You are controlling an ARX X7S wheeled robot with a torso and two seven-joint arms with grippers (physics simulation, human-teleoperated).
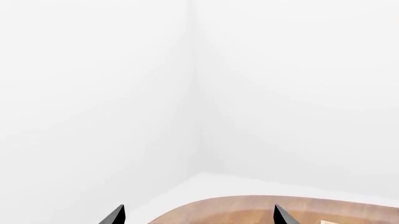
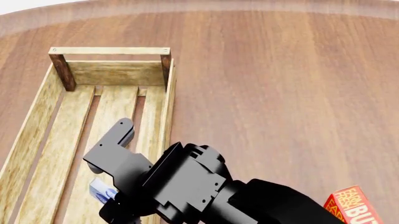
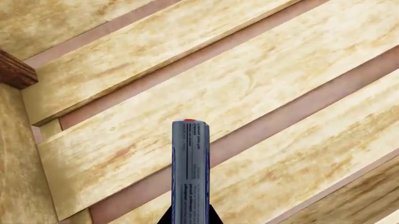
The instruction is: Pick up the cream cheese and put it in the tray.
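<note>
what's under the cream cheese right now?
The tray's bare wooden slats lie under the cream cheese, held by the right gripper. Directly beneath the box is hidden.

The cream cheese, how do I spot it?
Find the big light-wood slatted tray on the brown wooden table. Over its slats, the black right gripper holds a small flat white-and-blue box. The red-orange butter box is taller, outside the tray.
</note>
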